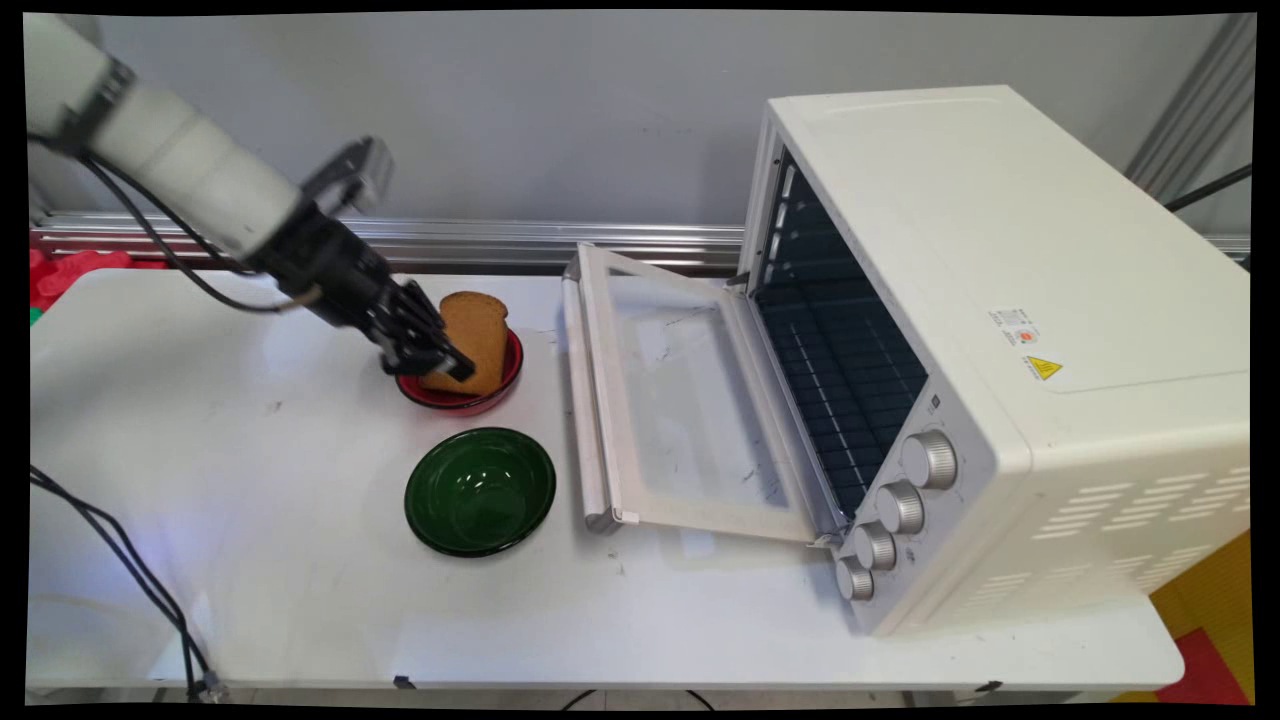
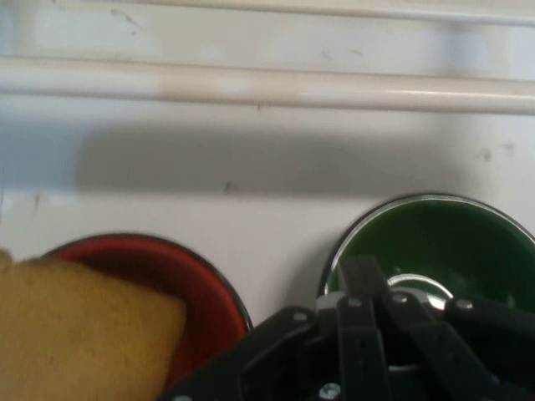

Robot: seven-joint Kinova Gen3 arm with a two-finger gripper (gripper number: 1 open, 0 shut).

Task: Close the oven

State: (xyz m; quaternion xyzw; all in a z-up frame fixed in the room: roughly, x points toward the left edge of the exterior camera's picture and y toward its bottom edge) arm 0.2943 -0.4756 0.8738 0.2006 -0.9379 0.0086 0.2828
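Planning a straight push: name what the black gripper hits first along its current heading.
Likely bare white table between the round red bowl and green bowl, then the white oven's open door; depth unclear.

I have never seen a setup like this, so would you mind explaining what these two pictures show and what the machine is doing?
The white robot arm ends in a black two-finger gripper. The main view looks down from above the table; the hand view rides on the gripper itself. On the table are a red bowl with a slice of bread standing in it, an empty green bowl, and a white toaster oven with its door open. The gripper is at the bread; it is not gripping it.
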